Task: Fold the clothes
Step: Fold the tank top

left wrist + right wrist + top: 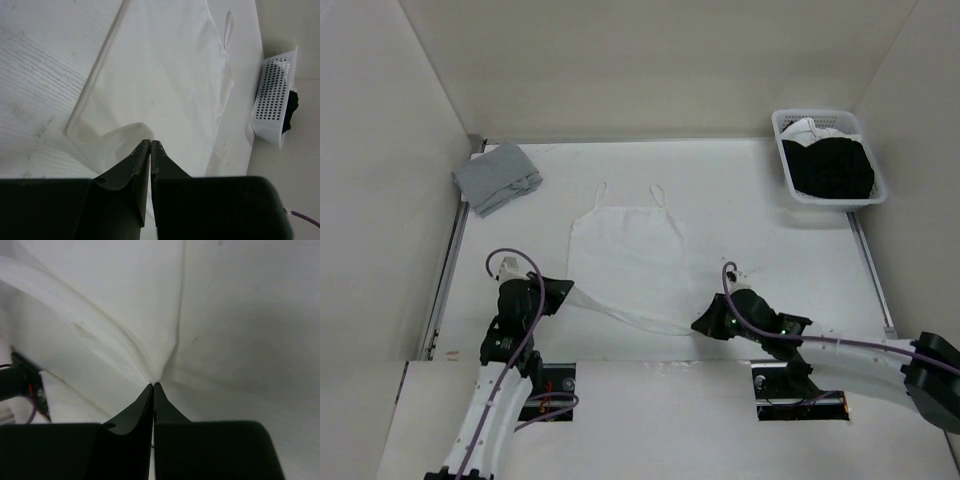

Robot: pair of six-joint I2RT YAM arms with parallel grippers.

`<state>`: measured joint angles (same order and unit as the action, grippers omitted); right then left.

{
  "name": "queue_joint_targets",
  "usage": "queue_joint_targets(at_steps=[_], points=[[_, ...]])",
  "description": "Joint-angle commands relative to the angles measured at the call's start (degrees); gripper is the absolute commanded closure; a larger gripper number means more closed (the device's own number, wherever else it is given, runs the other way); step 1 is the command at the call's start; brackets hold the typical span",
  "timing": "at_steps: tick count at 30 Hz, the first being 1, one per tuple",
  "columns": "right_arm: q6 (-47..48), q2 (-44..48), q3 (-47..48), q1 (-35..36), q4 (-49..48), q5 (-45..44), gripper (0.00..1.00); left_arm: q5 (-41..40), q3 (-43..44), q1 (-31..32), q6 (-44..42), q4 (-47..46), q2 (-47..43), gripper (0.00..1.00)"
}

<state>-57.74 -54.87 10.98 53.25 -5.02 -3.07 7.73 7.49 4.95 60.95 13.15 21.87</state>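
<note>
Currently: thin white spaghetti-strap camisole (pixel 625 250) spread flat mid white table (pixel 760 240), straps on far side. left gripper (pixel 150 142) jaws pinched on near-left hem corner. right gripper (pixel 153 385) jaws clamped on near-right hem, fabric puckered at tips.

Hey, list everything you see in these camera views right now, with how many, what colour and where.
camisole: one, white, spread at the table's middle, straps toward the far side
folded garment: one, grey, far left corner of the table
basket: one, white, perforated, far right corner
clothing pile: one, black, inside the basket, some white fabric behind it
table: one, white, under everything
left gripper: one, black, shut on the camisole's near left hem corner
right gripper: one, black, shut on the camisole's near right hem
</note>
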Motion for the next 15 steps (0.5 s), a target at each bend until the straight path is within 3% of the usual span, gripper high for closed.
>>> queue_joint_targets(at_steps=[1,6,9,15], points=[[-7.65,9.05,1.4,4.52,4.99,-5.97,0.97,-0.51,3.22,0.98,0.49,13.72,-6.73,0.99],[-2.93,14.62,8.69,2.44,12.4,-6.25,0.96,-10.34,9.29,3.7,-0.74,14.9,-8.07,0.99],[3.4,9.28,14.31,-4.32,11.09,-3.18,0.97,-15.54,11.93,4.76,-0.92,6.75,-2.83,0.99],[11.94,-4.61,23.28,-16.1,3.36,1.57,0.97,-17.39,17.9,3.88,-0.39,-11.71,15.1,0.99]])
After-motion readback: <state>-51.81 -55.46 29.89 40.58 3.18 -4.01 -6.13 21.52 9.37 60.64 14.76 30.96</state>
